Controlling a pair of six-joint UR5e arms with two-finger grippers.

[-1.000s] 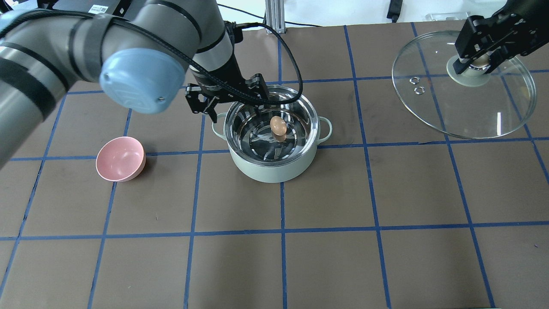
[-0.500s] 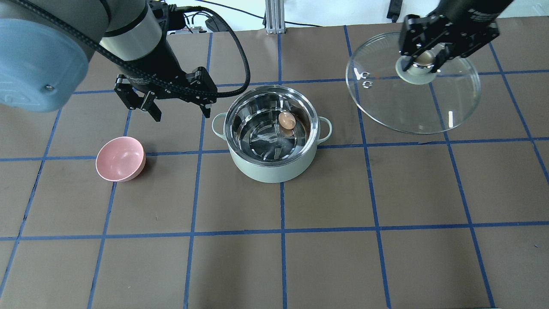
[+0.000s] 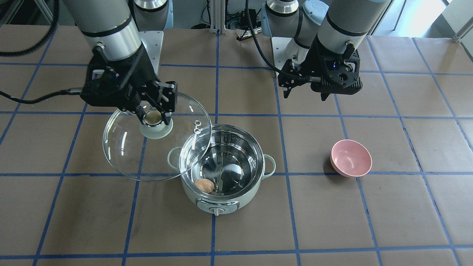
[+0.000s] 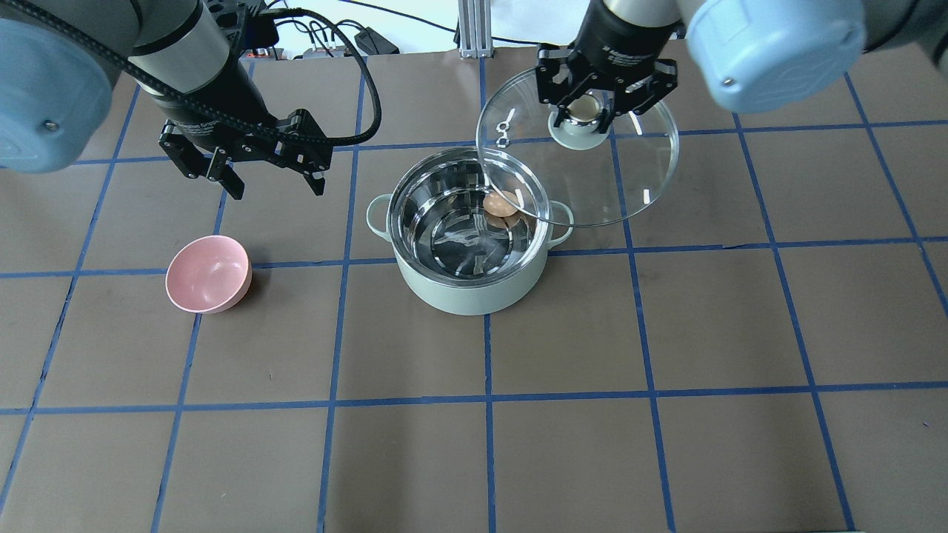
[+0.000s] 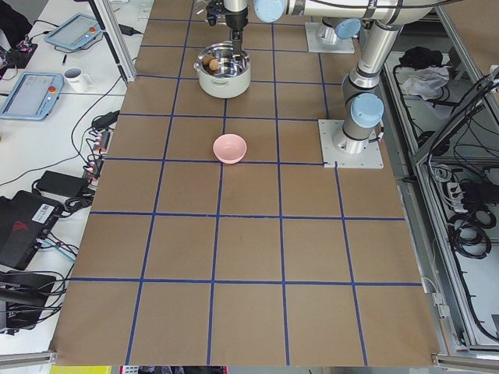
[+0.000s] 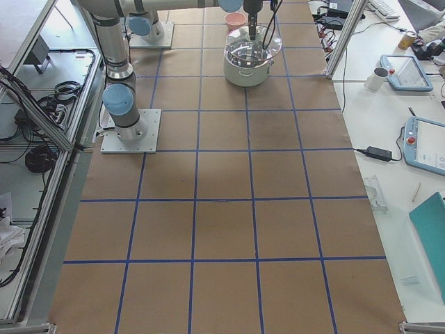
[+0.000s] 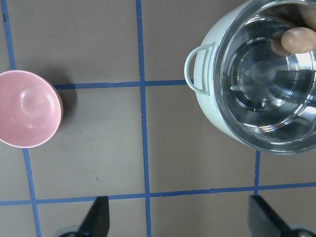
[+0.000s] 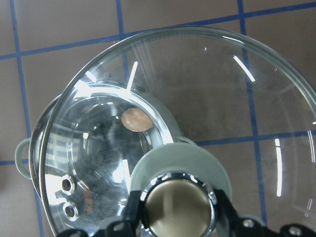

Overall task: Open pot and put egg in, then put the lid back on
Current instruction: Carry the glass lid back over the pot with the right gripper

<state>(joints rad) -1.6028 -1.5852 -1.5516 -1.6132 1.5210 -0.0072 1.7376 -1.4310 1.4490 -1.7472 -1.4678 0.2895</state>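
Observation:
The mint-green pot [image 4: 468, 296] stands open at mid-table, its dial panel showing in the front view [image 3: 244, 201]. The tan egg [image 4: 501, 203] lies inside on the steel bottom, against the wall on the robot's right; it also shows in the front view [image 3: 204, 185] and the left wrist view [image 7: 295, 40]. My right gripper [image 4: 585, 111] is shut on the knob of the glass lid [image 4: 629, 170] and holds it in the air, tilted, its edge overlapping the pot's far right rim. My left gripper [image 4: 275, 189] is open and empty, left of the pot.
A small pink bowl [image 4: 207, 272] sits on the table left of the pot, below my left gripper; it also shows in the left wrist view [image 7: 27, 108]. Brown paper with a blue tape grid covers the table.
My right gripper has carried the lid leftward from the far right until it overlaps the pot. My left gripper has drawn away from the pot to the left. The egg has rolled toward the pot's right wall.

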